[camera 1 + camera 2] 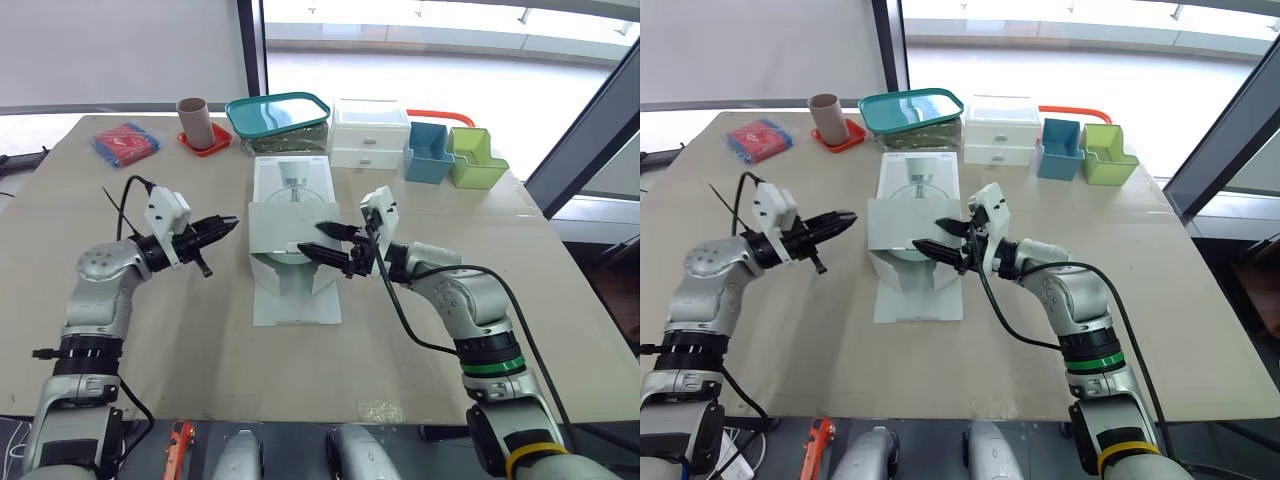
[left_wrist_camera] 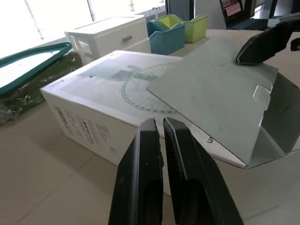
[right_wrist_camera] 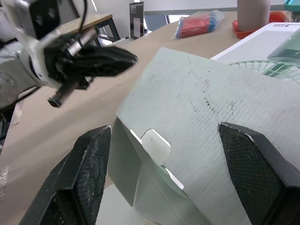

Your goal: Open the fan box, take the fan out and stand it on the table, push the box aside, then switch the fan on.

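Left eye view has the white rectangular cardboard fan box (image 1: 290,185), printed with a fan picture, lying flat mid-way across the beige matte table (image 1: 200,330), its near end open toward the robot. 1 thin grey-white cardboard flap (image 1: 280,228) with a small tuck tab stands lifted over the opening, and a second flap (image 1: 297,300) lies flat on the tabletop. The fan itself is hidden, presumably inside the box.

The right gripper (image 1: 312,238) sits at the lifted flap's right edge, its 2 black fingers spread wide and holding nothing. The left gripper (image 1: 232,222) hangs just beside the box's left side without touching it, with its fingers pressed nearly together and empty.

Risks, as I judge them:
- The box looks light and smooth-skinned on a smooth table, and nothing braces it. Pulling the fan could drag the whole carton along.
- The raised flap is thin board. A push from the right fingers could crease it, or fold it back over the opening and block the reach inside.
- A fan with a round grille may snag on the carton's side folds.

The fingers' inner pads look finely textured and rubbery, which should help them grip glossy card.
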Available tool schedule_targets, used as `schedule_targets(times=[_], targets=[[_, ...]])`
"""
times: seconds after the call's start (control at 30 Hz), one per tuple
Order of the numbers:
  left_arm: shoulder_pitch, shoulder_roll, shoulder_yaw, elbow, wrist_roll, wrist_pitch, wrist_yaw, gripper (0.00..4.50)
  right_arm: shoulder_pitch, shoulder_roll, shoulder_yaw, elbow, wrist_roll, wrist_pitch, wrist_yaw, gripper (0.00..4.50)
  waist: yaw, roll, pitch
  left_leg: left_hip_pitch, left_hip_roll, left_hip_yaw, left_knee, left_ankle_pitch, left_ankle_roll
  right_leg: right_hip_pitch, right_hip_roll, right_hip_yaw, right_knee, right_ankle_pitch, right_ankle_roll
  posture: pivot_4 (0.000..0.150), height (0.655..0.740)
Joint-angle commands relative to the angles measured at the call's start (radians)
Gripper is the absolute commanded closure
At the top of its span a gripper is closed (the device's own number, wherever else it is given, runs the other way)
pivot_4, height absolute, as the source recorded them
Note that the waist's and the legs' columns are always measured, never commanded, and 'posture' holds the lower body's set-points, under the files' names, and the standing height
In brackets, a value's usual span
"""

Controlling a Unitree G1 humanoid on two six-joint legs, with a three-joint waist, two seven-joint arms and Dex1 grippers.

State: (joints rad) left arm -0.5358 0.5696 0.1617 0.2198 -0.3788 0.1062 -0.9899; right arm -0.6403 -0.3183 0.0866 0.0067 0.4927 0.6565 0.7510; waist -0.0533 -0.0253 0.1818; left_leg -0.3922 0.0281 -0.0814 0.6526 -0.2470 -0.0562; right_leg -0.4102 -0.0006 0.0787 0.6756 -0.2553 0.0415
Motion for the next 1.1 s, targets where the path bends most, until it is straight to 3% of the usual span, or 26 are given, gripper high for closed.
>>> schedule_targets(times=[0.03, 0.2, 0.6, 0.77, 0.8, 0.97, 1.0, 1.1], targets=[[-0.015, 0.012, 0.03, -0.107, -0.074, 0.064, 0.006, 4.16, -0.015, 0.003, -0.006, -0.003, -0.006, 0.002, -0.008, 0.77, 0.001, 0.0, 0.0, 0.0, 0.0, 0.0, 0.0, 0.0, 0.0, 0.0, 0.0, 0.0, 0.0, 0.0, 0.0, 0.15, 0.74], [-0.07, -0.02, -0.068, -0.07, -0.024, 0.079, -0.01, 4.16, -0.007, 0.004, -0.004, -0.012, -0.011, 0.005, -0.003, 0.77, 0.002, 0.0, 0.0, 0.0, 0.0, 0.0, 0.0, 0.0, 0.0, 0.0, 0.0, 0.0, 0.0, 0.0, 0.0, 0.15, 0.74], [-0.23, -0.066, -0.22, 0.273, 0.151, 0.001, -0.048, 4.16, 0.018, -0.002, -0.022, -0.083, -0.011, 0.018, -0.026, 0.77, 0.004, 0.0, 0.0, 0.0, -0.001, 0.0, 0.0, 0.0, 0.0, 0.0, 0.001, 0.0, 0.0, 0.0, 0.0, 0.15, 0.74], [-0.238, -0.073, -0.211, 0.293, 0.154, -0.024, -0.069, 4.23, 0.022, -0.014, -0.024, -0.155, 0.003, 0.062, -0.041, 1.86, 0.004, 0.0, 0.0, 0.0, -0.001, 0.0, 0.0, 0.0, 0.0, 0.0, 0.0, 0.0, 0.0, 0.0, 0.0, 0.15, 0.74], [-0.238, -0.074, -0.208, 0.295, 0.154, -0.026, -0.07, 4.23, 0.02, -0.017, -0.017, -0.16, -0.003, 0.073, -0.047, 2.46, 0.004, 0.0, 0.0, 0.0, -0.001, 0.0, 0.0, 0.0, 0.0, 0.0, 0.0, 0.0, 0.0, 0.0, 0.0, 0.15, 0.74], [-0.236, -0.076, -0.206, 0.306, 0.158, -0.044, -0.077, 4.23, 0.005, -0.047, 0.017, -0.178, -0.042, 0.125, -0.071, 3.93, 0.004, 0.0, 0.0, 0.0, -0.001, 0.0, 0.0, 0.0, 0.0, 0.0, 0.0, 0.0, 0.0, 0.0, 0.0, 0.15, 0.74], [-0.234, -0.078, -0.205, 0.309, 0.158, -0.046, -0.077, 4.23, 0.003, -0.061, 0.033, -0.188, -0.053, 0.139, -0.071, 4.46, 0.004, 0.0, 0.0, 0.0, -0.001, 0.0, 0.0, 0.0, 0.0, 0.0, 0.0, 0.0, 0.0, 0.0, 0.0, 0.15, 0.74], [-0.234, -0.083, -0.204, 0.313, 0.156, -0.055, -0.076, 4.23, -0.005, -0.088, 0.068, -0.211, -0.078, 0.178, -0.084, 4.46, 0.004, 0.0, 0.0, 0.0, -0.001, 0.0, 0.0, 0.0, 0.0, 0.0, 0.0, 0.0, 0.0, 0.0, 0.0, 0.15, 0.74]])
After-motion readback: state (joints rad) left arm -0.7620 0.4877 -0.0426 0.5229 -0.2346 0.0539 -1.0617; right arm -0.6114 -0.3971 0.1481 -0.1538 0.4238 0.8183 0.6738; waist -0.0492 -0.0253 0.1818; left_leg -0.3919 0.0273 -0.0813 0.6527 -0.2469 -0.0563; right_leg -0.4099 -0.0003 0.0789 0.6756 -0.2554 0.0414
